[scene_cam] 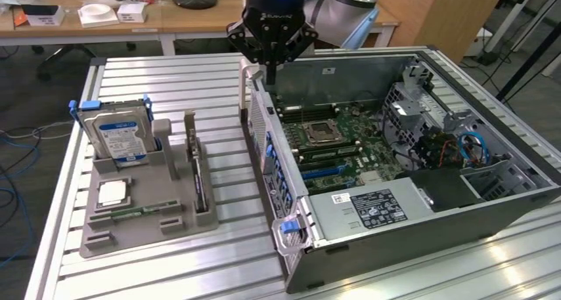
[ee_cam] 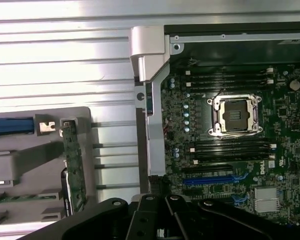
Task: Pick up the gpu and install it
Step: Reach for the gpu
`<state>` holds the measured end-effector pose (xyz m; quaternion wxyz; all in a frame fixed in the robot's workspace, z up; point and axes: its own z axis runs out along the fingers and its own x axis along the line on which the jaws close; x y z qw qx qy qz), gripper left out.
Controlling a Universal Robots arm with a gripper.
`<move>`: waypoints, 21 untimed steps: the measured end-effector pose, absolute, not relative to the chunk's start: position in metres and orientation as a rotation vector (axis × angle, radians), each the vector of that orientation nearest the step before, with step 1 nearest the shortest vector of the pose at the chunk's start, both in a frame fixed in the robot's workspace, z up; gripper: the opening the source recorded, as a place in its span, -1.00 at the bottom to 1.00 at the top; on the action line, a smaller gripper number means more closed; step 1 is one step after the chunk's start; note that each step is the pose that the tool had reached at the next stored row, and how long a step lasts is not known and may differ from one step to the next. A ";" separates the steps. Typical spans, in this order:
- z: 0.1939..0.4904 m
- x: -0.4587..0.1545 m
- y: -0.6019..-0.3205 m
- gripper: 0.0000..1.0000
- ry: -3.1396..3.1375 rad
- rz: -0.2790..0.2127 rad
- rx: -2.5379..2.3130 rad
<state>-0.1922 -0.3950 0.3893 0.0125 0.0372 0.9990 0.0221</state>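
Hovering pincer (scene_cam: 270, 75): mine, hanging over the rear wall of the open computer case (scene_cam: 421, 237), with my fingers pressed together and nothing between them.
Gpu (scene_cam: 198, 175): standing on its long edge in a slot of the grey holder tray (scene_cam: 140, 231), well apart from my pincer and not touched by it. My wrist view shows its green face running along the tray's edge.
Grey holder tray: resting on the slatted metal table (scene_cam: 157, 77), just beside the case on the exterior view's left.
Hard drive (scene_cam: 121, 137): upright at the tray's far end, blue label facing out, blue rails on its sides, near the gpu but apart from it.
Memory stick (scene_cam: 138, 211): standing on its long edge in the tray, nearer the front than the drive.
Motherboard (scene_cam: 351, 139): flat on the floor of the case, below my pincer.
Processor socket (scene_cam: 321, 133): on the board, metal frame around it.
Blue slot (scene_cam: 326, 172): long and narrow, on the board between the socket and the power supply (scene_cam: 372, 209).
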 end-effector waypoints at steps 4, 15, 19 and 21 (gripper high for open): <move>0.389 -0.194 -0.395 -0.79 3.114 0.069 0.116; 0.389 -0.202 -0.395 -0.79 3.114 0.069 0.116; 0.389 -0.204 -0.395 -0.79 3.114 0.069 0.116; 0.389 -0.206 -0.395 -0.79 3.114 0.069 0.116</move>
